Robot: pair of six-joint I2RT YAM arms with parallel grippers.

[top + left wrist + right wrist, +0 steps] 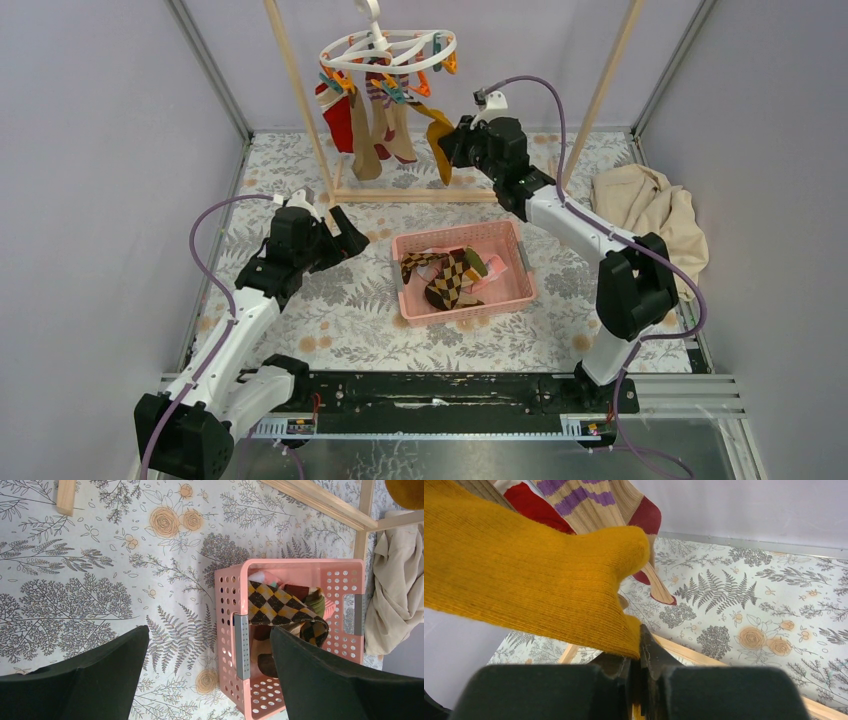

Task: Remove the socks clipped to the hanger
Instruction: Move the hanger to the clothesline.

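The white ring hanger (390, 48) with coloured clips hangs from the wooden rack at the back. Clipped to it are a red sock (337, 120), brown socks (366, 150) and a mustard yellow sock (441, 135). My right gripper (452, 143) is shut on the mustard sock (524, 575), pinching it partway along between the fingertips (650, 647). A purple-striped sock (584, 500) hangs behind it. My left gripper (340, 232) hangs open over the table left of the pink basket (520, 285), nothing between its fingers (320, 680). An argyle sock (280, 607) lies in the basket (227, 630).
The wooden rack's base bar (420, 196) lies across the table behind the basket, its uprights (300, 100) flanking the hanger. A beige cloth (655, 210) is heaped at the right wall. Grey walls close in both sides.
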